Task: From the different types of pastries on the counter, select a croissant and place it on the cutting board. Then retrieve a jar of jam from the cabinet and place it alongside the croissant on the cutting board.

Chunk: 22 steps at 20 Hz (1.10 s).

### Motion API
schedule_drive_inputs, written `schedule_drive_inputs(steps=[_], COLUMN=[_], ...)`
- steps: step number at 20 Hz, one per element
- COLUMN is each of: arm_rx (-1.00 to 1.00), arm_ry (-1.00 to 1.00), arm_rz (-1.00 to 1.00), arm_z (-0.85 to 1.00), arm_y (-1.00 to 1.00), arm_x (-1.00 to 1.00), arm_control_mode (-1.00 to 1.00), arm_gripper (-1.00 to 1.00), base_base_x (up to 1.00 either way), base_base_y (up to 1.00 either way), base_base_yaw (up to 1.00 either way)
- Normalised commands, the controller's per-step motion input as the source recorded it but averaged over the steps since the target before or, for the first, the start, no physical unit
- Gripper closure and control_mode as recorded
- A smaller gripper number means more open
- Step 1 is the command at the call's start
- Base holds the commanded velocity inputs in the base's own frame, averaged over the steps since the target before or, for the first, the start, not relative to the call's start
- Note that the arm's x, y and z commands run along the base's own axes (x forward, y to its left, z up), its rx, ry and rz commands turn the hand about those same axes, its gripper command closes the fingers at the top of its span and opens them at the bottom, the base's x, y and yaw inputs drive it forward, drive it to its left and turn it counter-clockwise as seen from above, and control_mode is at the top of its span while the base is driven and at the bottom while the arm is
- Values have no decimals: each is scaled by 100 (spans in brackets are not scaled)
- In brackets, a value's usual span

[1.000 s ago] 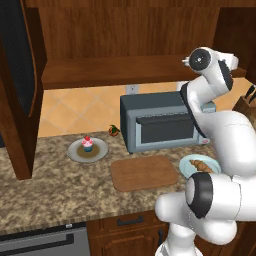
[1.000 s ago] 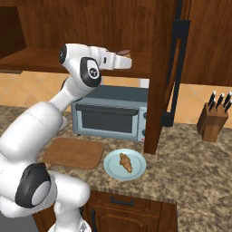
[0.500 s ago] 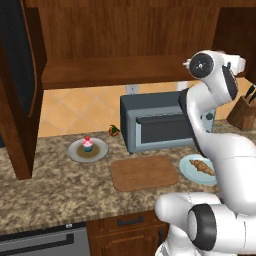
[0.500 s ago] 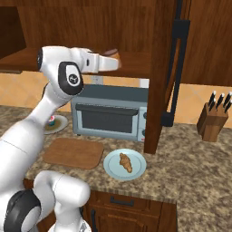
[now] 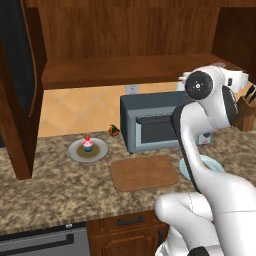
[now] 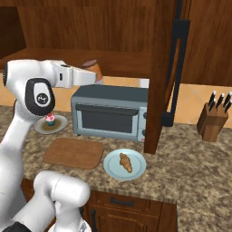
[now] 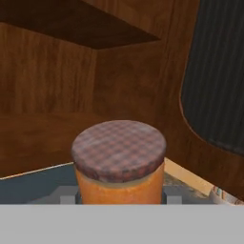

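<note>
Swinging left, the gripper point(image 6: 93, 74) now carries the jar of jam point(image 6: 92, 69) clamped between its jaws. Croissant point(image 6: 125, 162) unmoved on its plate point(image 6: 111, 168). Jar may slip if grip loosens.

The light is soft and even, and no lamp or bright spot shows where it comes from. The granite counter point(image 5: 60, 185) and the tan wall look bright. The wooden cabinet point(image 5: 125, 30) is much darker, and it stays a fairly even brown up in the corners, well away from the gripper point(image 6: 93, 74). The white arm has gentle grey shade on its round parts, but no hard glare. Shadows under the plates and the cutting board point(image 6: 74, 152) are faint. The jar of jam point(image 7: 119, 164), close in front of the hand camera, looks a bit fuzzy. Edges look a little jagged. Straight lines stay straight near the borders.
</note>
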Motion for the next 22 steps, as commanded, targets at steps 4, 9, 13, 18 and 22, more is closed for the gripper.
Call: schedule_drive_inputs(steps=[4,9,13,18,22], arm_rx=[13,12,16,11,1], arm_ry=[12,11,0,-5,-14], arm_rz=[0,0,3,1,0], arm_z=[0,-2,-42,-68,-89], arm_y=[0,-19,6,27,58], arm_x=[-55,-27,-51,-54,-21], arm_control_mode=[-100,-100,-100,-100,-100], arm_gripper=[100,100,100,100,100], base_base_x=[0,0,0,0,0], base_base_y=[0,0,0,0,0], base_base_yaw=[0,0,0,0,0])
